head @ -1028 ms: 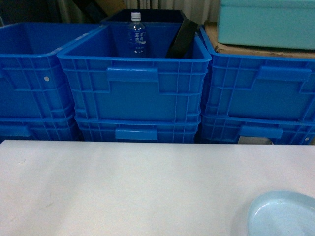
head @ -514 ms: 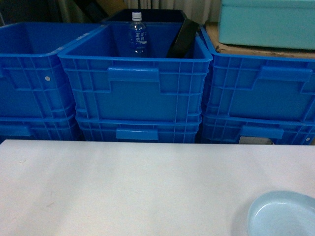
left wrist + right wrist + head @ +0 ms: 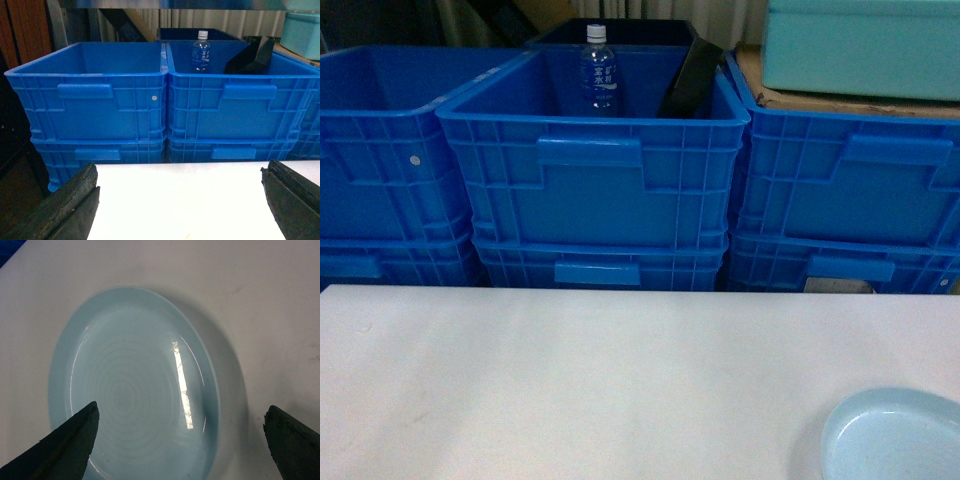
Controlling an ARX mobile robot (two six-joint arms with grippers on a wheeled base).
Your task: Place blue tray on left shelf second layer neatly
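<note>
I have the right gripper hanging above the tray, looking almost straight down on it, with its two dark fingers spread wide to either side at the bottom of the wrist view; nothing sits between them and I see no contact with the tray. The left gripper is held low and level over the table, facing the crates, its rough black fingers likewise wide apart and empty. Neither arm shows in the head view. The tray lies flat, open side up, on the white table, at the near right corner of the head view, partly cut off by the frame edge. It is oval, so it has a real long axis; in the right wrist view this runs roughly up and down the picture. It is pale blue glossy plastic, shallow, with a raised rim, faint concentric rings inside and a bright streak of reflected light. The table top is matte white with a few small scuffs. Behind it stand deep, ribbed dark-blue crates, stacked two high, three stacks side by side. The middle top crate holds an upright bottle with a white cap and a black object leaning against its right wall. A teal box rests on cardboard atop the right stack.
</note>
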